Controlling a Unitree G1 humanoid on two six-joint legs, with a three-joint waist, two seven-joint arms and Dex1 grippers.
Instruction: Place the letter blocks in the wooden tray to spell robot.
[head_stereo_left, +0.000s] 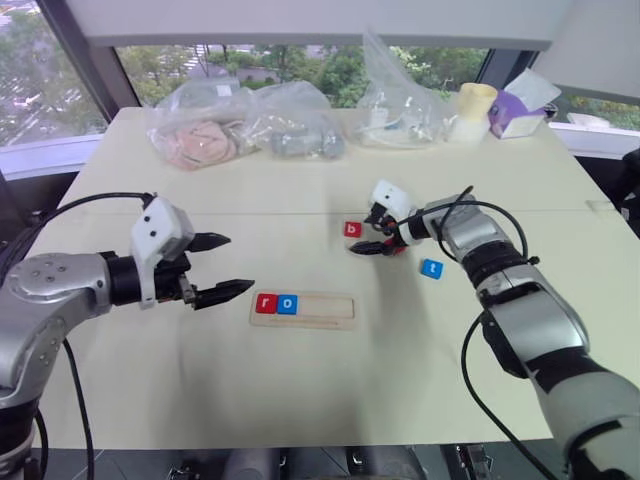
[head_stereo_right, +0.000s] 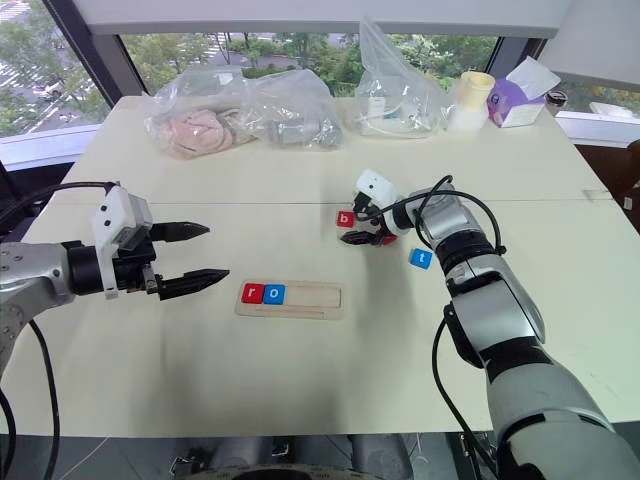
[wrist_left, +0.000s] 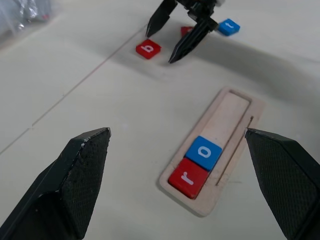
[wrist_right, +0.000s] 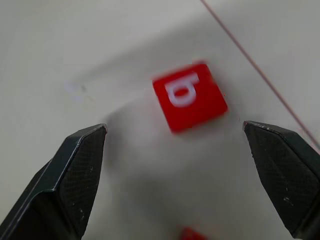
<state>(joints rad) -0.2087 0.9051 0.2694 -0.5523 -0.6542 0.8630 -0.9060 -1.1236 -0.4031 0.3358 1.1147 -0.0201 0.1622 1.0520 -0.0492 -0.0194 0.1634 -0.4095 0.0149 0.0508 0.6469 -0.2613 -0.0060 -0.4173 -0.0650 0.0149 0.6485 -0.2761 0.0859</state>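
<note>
Letter blocks r, o sit in wooden tray (head_stereo_left: 303, 309); both tools gape empty, the right one near b (head_stereo_left: 351, 229).

Blurred in the right wrist view: red b tile (wrist_right: 189, 97). Cut by that view's edge: another red tile (wrist_right: 193, 234). Mostly hidden behind the right gripper (head_stereo_left: 372, 232) in the head views, letter unreadable.
</note>
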